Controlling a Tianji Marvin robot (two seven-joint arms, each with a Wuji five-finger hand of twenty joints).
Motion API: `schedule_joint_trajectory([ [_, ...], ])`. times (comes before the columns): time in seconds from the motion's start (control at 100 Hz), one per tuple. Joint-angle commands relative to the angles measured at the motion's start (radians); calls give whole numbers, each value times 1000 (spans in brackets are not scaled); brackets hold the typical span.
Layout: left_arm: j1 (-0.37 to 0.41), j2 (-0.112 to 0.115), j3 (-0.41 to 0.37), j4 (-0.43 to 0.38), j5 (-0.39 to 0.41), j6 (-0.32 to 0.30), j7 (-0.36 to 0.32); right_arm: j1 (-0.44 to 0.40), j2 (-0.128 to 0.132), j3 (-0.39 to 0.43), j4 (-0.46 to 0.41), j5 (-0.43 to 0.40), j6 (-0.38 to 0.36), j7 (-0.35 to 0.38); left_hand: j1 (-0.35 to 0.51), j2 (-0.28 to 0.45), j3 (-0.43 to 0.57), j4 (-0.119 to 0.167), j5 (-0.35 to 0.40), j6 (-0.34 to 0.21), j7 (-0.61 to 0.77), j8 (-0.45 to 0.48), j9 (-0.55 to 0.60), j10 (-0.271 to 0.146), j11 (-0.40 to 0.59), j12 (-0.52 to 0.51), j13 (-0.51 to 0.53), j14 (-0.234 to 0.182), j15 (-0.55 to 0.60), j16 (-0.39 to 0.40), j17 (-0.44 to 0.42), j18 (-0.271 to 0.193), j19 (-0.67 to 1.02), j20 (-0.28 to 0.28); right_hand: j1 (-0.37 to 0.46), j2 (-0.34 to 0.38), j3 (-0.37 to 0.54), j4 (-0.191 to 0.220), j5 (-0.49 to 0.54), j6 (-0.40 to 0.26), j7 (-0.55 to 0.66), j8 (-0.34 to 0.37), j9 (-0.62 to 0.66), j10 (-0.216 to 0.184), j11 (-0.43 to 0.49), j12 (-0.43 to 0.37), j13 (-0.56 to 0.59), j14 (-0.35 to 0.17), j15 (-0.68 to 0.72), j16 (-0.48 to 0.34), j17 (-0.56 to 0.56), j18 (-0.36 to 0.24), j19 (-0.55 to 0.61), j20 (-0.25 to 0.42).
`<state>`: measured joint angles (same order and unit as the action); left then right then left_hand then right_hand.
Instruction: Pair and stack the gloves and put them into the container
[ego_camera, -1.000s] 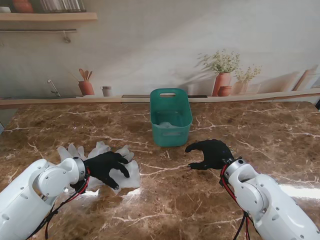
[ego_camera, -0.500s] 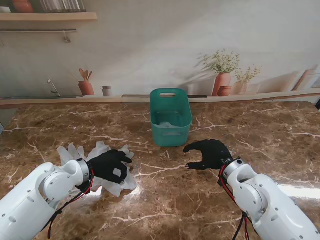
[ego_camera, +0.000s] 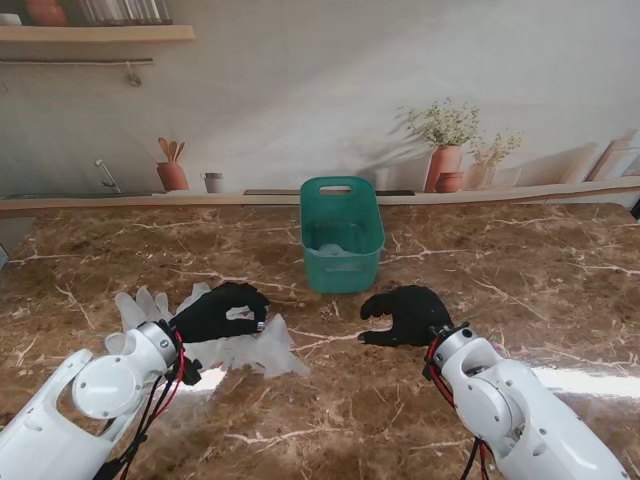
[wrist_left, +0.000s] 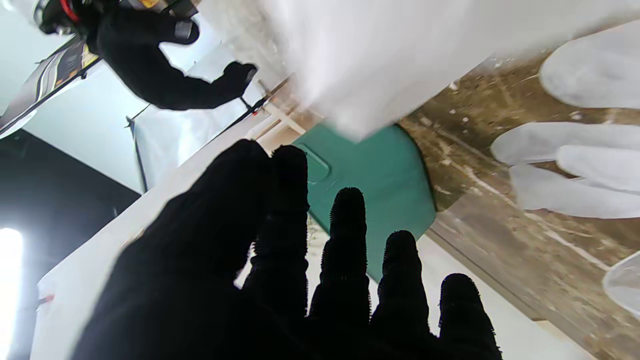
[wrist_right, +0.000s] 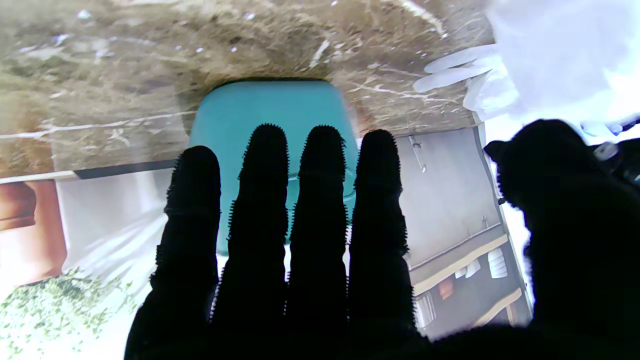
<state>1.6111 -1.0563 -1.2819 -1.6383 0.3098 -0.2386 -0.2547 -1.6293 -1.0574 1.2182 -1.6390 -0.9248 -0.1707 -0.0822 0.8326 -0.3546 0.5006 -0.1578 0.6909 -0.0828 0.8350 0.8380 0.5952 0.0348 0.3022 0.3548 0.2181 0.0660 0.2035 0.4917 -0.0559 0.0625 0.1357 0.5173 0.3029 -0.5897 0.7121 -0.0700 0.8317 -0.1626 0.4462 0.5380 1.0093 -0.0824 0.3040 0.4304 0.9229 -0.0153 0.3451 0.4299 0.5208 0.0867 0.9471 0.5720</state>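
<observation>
L robot hand (ego_camera: 222, 311) is pinched on a white glove (ego_camera: 262, 352); the thumb and fingers curl round its upper part, and the cuff end hangs down to the desk (ego_camera: 330, 420) just nearer to me and to the right of the robot hand. In the L wrist view that glove (wrist_left: 380, 55) is a blurred white sheet close to the lens, w/ the fingers (wrist_left: 345, 250) held together in front. More gloves (ego_camera: 150, 305) lie flat on the desk just left of the L robot hand, some touching or under it; can't tell how many. Their fingers (wrist_left: 575, 165) show spread on the marble in the L wrist view.

R robot hand (ego_camera: 405, 314) hovers w/ fingers apart and slightly curled, holding nothing. In the R wrist view the four fingers (wrist_right: 265, 210) sit side by side, the thumb off to one side.

Bin (ego_camera: 341, 249) is teal, upright, open top, farther from me than both robot hands and between them, nearer the R one. Something pale lies in the bottom; can't tell what. Bare marble between the R robot hand and the bin's near wall, also between the two robot hands. Wide free desk right of the R robot hand, out to the desk's right edge. The far desk edge meets a wall ledge just beyond the bin.
</observation>
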Motion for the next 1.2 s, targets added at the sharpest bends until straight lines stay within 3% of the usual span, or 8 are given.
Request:
schedule_joint_trajectory([
  [0.0,7,-14,7,-16,12,-4,14,-14,-13,-27,10,19,11,14,16,16,1,8,-7,-1,-1,13,13,0,-2,13,12,9,9,15,-16,-7,11,16,-22,-26,4,29,-25,25,-27,1,-3,0,-3,22,12,-1,-4,35,-13,3,31,22],
  [0.46,-5,-15,30,-14,9,-9,20,40,7,-174,60,4,-23,90,22,30,-27,9,-19,-9,-8,36,3,0,-11,17,9,9,4,13,-11,-2,-9,6,-74,-48,-3,13,-338,158,-246,-77,-347,12,-83,15,-308,-12,-94,41,-218,-39,-140,44],
  [0.71,17,-25,20,-16,65,-19,91,146,-4,-341,141,51,77,76,42,20,-66,26,-11,-93,-18,-65,-22,-3,-25,-9,13,12,3,10,-14,7,3,30,2,-59,-39,13,-393,189,-256,-59,-525,11,120,280,-594,-46,166,205,-345,-82,-256,112],
  [0.86,29,-30,14,-18,67,-16,114,188,-4,-399,176,97,77,110,50,17,-79,26,2,-85,-52,-186,-41,0,-31,-22,2,10,-2,5,-14,7,-3,32,34,-63,-54,11,-309,139,-175,-14,-594,6,150,326,-684,-59,220,208,-397,-97,-280,132],
  [1.07,34,-28,4,-21,76,-14,107,210,-17,-450,239,73,38,-2,52,20,-111,30,17,-75,-83,-284,-63,3,-38,-34,-10,9,-8,0,-11,7,-19,13,304,-132,-153,-37,13,-74,139,137,-455,-16,163,304,-604,-63,263,211,-350,-73,-228,181],
  [1.09,35,-28,4,-22,76,-13,107,210,-19,-453,244,73,35,-14,53,21,-113,31,18,-74,-85,-288,-64,2,-39,-35,-11,9,-8,-1,-11,7,-19,12,329,-214,-39,-103,33,-145,333,32,-418,-25,164,297,-588,-69,272,213,-341,-73,-214,189],
  [1.13,34,-29,4,-21,78,-13,110,213,-24,-459,258,70,29,-49,53,21,-115,31,19,-73,-87,-294,-65,2,-39,-35,-11,8,-8,-1,-10,7,-20,10,268,-335,273,-211,104,-209,461,-4,-365,-35,170,292,-560,-78,285,217,-322,-73,-186,201],
  [1.19,33,-29,4,-19,81,-13,113,214,-31,-462,276,62,15,-104,52,22,-120,31,19,-71,-91,-302,-66,2,-40,-36,-12,8,-9,-1,-9,8,-21,8,241,-355,397,-254,132,-220,491,18,-315,-39,179,290,-521,-81,296,218,-299,-68,-156,214],
])
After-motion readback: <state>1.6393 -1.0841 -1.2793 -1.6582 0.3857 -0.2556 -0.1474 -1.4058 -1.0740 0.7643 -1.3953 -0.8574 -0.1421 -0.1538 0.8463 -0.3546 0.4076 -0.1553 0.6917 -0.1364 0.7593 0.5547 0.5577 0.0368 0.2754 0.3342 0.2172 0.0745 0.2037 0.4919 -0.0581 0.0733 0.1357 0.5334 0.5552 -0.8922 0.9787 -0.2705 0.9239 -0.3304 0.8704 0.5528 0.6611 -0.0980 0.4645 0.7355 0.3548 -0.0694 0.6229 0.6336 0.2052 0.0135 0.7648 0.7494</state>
